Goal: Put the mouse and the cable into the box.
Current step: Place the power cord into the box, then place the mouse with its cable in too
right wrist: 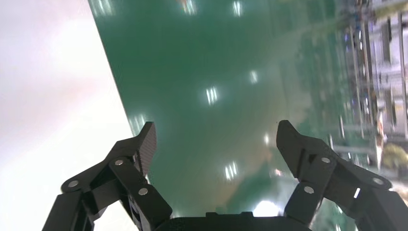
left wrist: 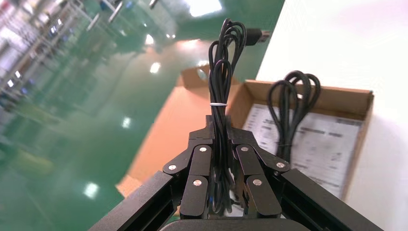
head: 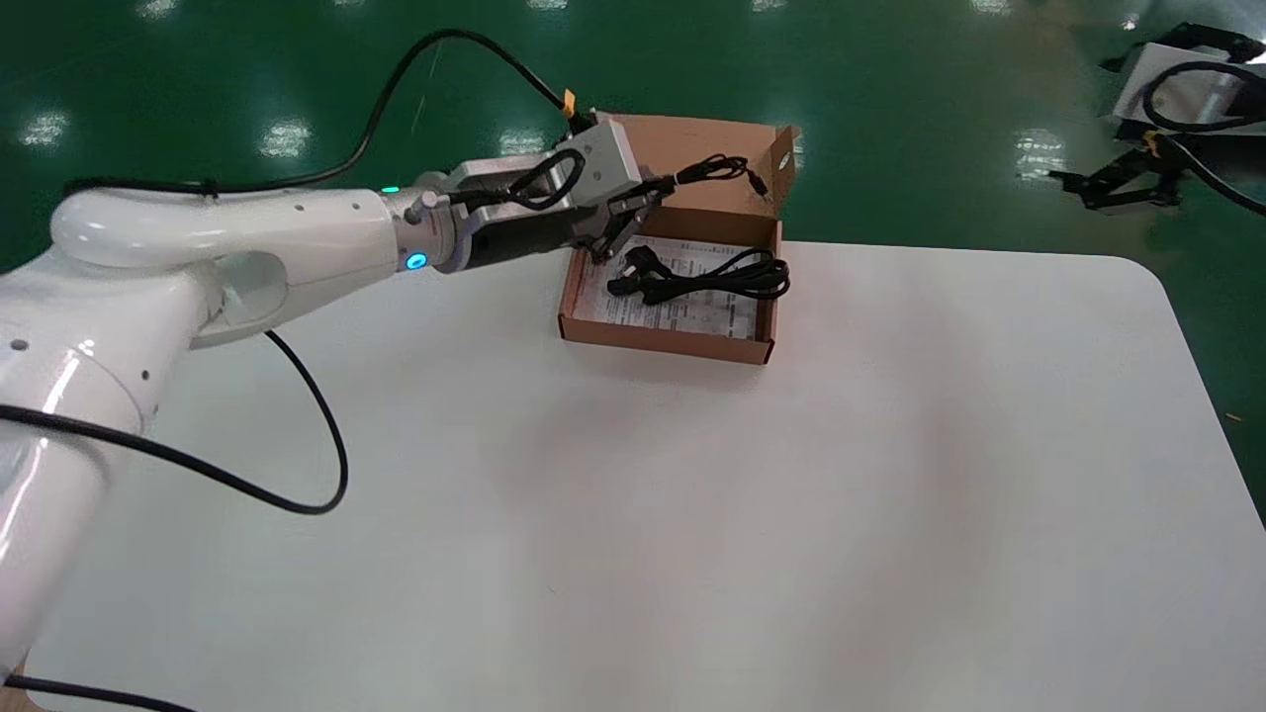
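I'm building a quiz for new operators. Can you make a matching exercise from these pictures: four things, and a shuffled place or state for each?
Things:
1. left claw
2. right claw
3. white-tied cable
4. other cable

Places or states:
A. lying in the box on the printed sheet
B. open, over the green floor
C. shut on a cable
D. clamped, up in the air

Pairs: 1-C, 2-B, 3-D, 4-A

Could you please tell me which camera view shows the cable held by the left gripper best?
The left wrist view: the cable fills its middle, clamped in the left gripper. The head view shows it small, above the box. The right wrist view shows none of it, only the open right gripper.
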`<state>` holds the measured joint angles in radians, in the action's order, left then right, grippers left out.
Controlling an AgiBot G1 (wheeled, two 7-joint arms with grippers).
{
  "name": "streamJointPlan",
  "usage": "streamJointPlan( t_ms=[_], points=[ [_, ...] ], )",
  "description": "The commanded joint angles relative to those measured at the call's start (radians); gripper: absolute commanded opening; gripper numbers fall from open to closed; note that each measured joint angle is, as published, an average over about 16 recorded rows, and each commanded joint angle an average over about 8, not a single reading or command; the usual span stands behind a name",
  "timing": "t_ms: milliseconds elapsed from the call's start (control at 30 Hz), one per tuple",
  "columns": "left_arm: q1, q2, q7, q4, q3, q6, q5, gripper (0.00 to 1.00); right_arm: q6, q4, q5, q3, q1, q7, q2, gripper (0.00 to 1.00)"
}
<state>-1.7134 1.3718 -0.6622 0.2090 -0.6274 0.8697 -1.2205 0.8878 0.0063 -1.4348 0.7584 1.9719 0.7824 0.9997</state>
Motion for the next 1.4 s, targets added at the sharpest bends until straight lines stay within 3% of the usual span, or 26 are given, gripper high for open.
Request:
streamJointPlan(
  t_ms=[33,300,667,700,967,1400],
  points=[
    [0.032,0.000,0.032,0.020,-0.010,-0.015,0.019,0.00,-0.008,-0.008,-0.007,0.005,0.009,0.003,-0.021,1.00],
    [0.098,-0.001,0.186,0.072,-0.099,-0.019,0.084,0.00,-0.011,-0.015,-0.022,0.015,0.008,0.006,-0.049,1.00],
    [0.140,-0.008,0.518,0.012,-0.146,-0.072,0.214,0.00,0.000,-0.015,-0.046,0.032,0.018,0.007,-0.080,1.00],
    [0.139,-0.009,0.546,0.004,-0.149,-0.080,0.221,0.03,0.002,-0.015,-0.048,0.033,0.018,0.007,-0.081,1.00],
    [0.119,-0.011,0.709,-0.011,-0.192,-0.119,0.233,1.00,0.031,-0.014,-0.058,0.040,0.017,0.003,-0.086,1.00],
    [0.115,-0.013,0.758,0.007,-0.227,-0.131,0.231,1.00,0.051,-0.019,-0.045,0.031,0.009,-0.015,-0.084,1.00]
  ],
)
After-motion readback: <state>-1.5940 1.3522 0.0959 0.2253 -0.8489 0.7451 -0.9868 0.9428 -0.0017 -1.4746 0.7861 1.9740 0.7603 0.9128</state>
